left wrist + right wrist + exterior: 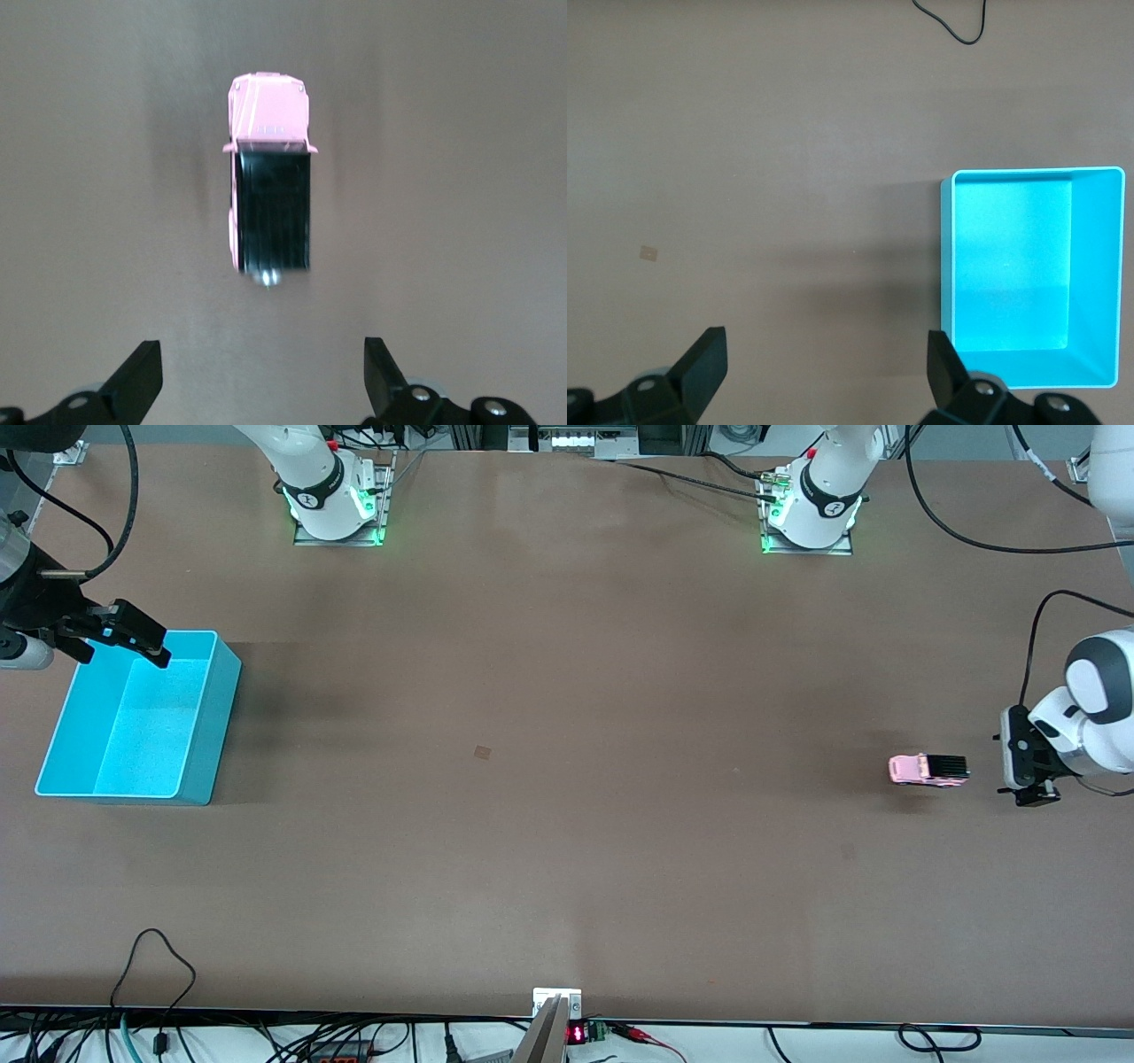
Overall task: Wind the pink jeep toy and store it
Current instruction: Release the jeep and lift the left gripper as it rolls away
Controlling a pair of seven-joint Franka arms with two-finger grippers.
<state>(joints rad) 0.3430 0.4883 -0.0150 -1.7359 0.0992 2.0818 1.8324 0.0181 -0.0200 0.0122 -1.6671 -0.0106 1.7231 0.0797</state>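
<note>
Currently: pink jeep toy (928,770) on bare table (567,779) near the left arm's end, both grippers wide open and holding nothing.

Nothing lies between the toy and the left gripper (1019,766), which hovers just beside its black-roofed end. Its long axis runs along the table's length, pink hood toward the turquoise bin (142,722) at the right arm's end. The right gripper (124,636) hangs over that bin's corner. A small tan mark (482,752) sits mid-table. Both arms are cut off at the frame edges.
</note>
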